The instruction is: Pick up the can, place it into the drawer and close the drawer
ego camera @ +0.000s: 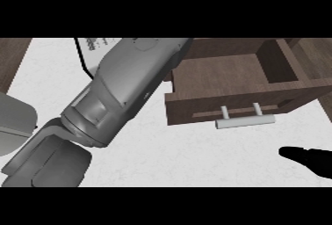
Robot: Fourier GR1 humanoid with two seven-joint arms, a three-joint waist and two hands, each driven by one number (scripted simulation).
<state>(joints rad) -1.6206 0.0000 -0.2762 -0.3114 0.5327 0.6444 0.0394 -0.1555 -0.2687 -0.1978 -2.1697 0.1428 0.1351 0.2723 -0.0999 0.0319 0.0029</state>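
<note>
A brown wooden drawer stands pulled out at the upper right. Its inside is bare where it shows, and a pale bar handle sits on its front. My left forearm crosses the view from the lower left up to the drawer's left rear corner. It hides that corner, and its hand lies beyond the top of the view. No can shows anywhere. Part of my right hand shows as a black shape at the lower right edge, on the counter side of the drawer front, below and right of the handle.
The white counter fills the middle and bottom. A white printed sheet or panel peeks out behind the left forearm at the top. A grey rounded shape sits at the left edge. Dark wood borders the far left and right.
</note>
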